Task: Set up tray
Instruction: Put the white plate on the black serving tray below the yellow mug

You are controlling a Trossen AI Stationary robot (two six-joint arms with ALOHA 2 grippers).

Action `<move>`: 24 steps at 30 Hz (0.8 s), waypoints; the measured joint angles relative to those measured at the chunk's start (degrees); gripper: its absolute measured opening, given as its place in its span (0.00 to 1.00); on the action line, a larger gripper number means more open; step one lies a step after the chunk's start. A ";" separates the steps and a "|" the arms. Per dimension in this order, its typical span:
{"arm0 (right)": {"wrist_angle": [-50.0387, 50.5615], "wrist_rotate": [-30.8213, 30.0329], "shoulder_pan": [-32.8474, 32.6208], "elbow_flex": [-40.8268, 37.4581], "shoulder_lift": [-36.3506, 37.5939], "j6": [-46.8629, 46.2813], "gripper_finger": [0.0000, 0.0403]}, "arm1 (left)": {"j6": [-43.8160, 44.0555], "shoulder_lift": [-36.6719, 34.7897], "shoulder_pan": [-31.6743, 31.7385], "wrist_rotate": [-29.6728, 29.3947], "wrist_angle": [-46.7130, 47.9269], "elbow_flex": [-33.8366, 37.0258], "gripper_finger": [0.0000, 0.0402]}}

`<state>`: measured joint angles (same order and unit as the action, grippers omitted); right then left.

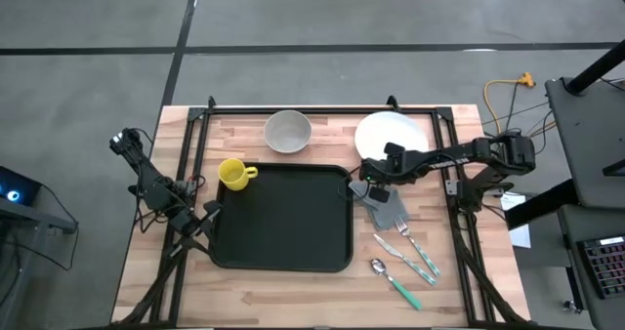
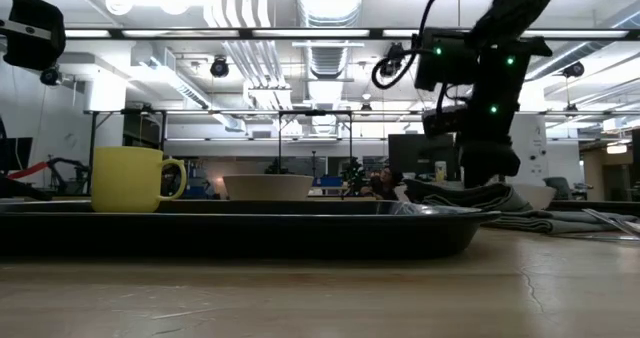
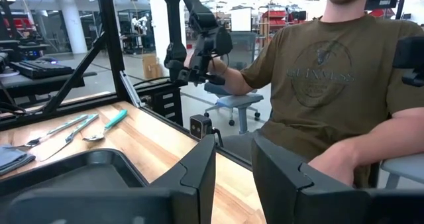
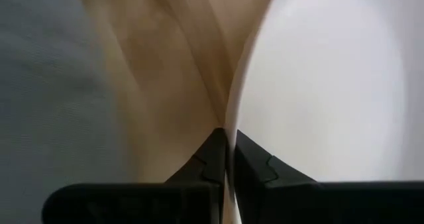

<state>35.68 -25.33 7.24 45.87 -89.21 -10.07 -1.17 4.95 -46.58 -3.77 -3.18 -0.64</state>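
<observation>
The black tray [image 1: 283, 218] lies mid-table and also shows in the low view [image 2: 250, 233]. A yellow mug [image 1: 232, 174] stands at its far-left corner, and a pale bowl [image 1: 288, 132] sits beyond its far edge. The white plate [image 1: 395, 135] lies on the wood to the tray's far right. My right gripper [image 1: 371, 171] is at the plate's near-left edge, shut on it. A grey napkin [image 1: 384, 205] lies just near of it. My left gripper [image 1: 200, 218] waits open at the tray's left rim. My right gripper [image 4: 228, 154] pinches the white plate's rim [image 4: 232, 111] at its near-left side, between the two fingers [image 4: 212, 158]. One finger is on the plate's inner side and one on its outer side. It comes from above, slanting down. Whether the plate is lifted I cannot tell.
A fork, knife and spoon with teal handles [image 1: 405, 257] lie on the wood right of the tray, near of the napkin. Black frame rails run along the table's far, left and right sides. A seated person [image 3: 331, 85] shows beyond the table's near edge in the left wrist view.
</observation>
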 joint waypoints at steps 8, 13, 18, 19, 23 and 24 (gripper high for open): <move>4.07 -1.92 -5.50 5.72 0.00 0.22 0.02 | 0.02 0.00 0.01 0.00 0.00 0.00 0.20; 5.08 -2.16 -10.26 9.15 0.00 2.40 0.02 | 0.00 0.00 0.00 0.00 0.00 0.00 0.20; 6.29 -2.11 -15.55 12.05 -0.15 5.77 0.02 | 0.02 0.00 0.01 0.00 0.00 0.00 0.20; 6.37 -2.01 -16.47 12.48 -0.15 6.40 0.02 | 0.00 0.00 0.01 0.00 0.00 0.00 0.20; 6.57 -1.83 -19.72 13.93 -0.17 8.95 0.02 | 0.00 0.00 -0.01 0.00 0.00 0.00 0.20; 6.53 -1.81 -20.43 14.14 -0.17 9.69 0.02 | 0.00 0.00 -0.01 0.00 0.00 0.00 0.20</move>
<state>42.22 -27.14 -13.20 60.02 -89.38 -0.37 -1.17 4.95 -46.58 -3.77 -3.18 -0.64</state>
